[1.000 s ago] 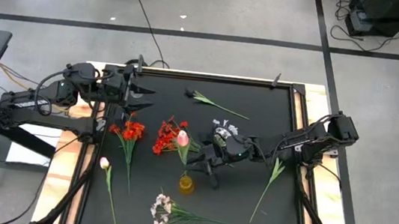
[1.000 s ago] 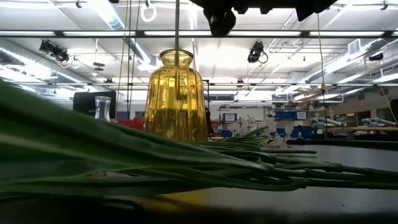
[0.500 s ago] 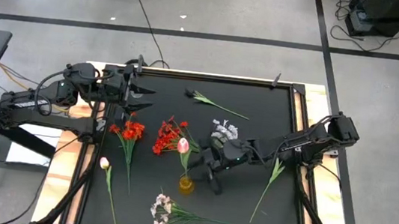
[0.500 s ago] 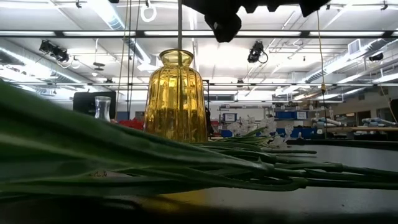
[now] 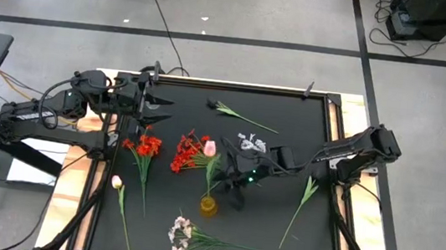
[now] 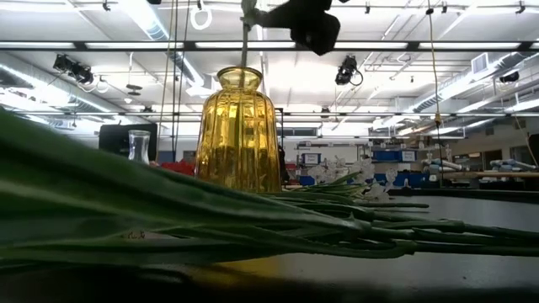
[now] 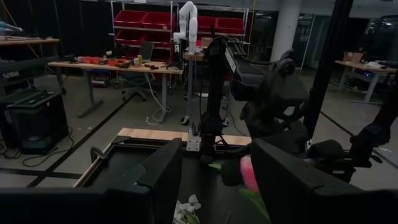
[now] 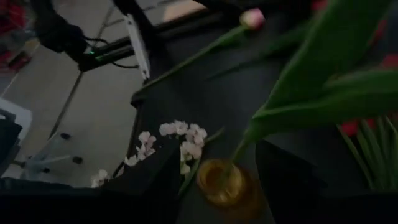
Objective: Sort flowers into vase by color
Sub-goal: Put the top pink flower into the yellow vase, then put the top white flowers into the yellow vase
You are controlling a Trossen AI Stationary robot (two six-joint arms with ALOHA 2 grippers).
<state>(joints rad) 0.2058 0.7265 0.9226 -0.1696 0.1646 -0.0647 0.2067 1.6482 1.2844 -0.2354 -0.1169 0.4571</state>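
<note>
Parted jaws on the right gripper (image 5: 238, 177) hang over the middle of the black table (image 5: 279, 224), just above and beside the amber ribbed glass vase (image 5: 209, 205); they grip nothing. A pale pink tulip bud on a green leafy stem (image 5: 210, 149) stands with its stem foot in the vase's mouth, leaning away from the gripper, so one flower looks placed.

Left gripper (image 5: 153, 109), jaws also apart and empty, waits near the table's far left corner.

Much seems left to sort. Two red blossom clusters (image 5: 147, 145) lie side by side between the two grippers. A second pink tulip (image 5: 116, 182) lies by the left edge, and a white-lilac blossom spray (image 5: 181, 235) lies near the front edge, close to the vase. Another pale spray (image 5: 248, 140) sits behind the right arm. Two green leafy stems (image 5: 302, 197) lie apart, a bare one at the right, one with a dark flower head at the far side. A small clear glass vase (image 6: 139, 146) shows only in the low view, behind the amber one.

No readable brand, label or writing shows anywhere.
</note>
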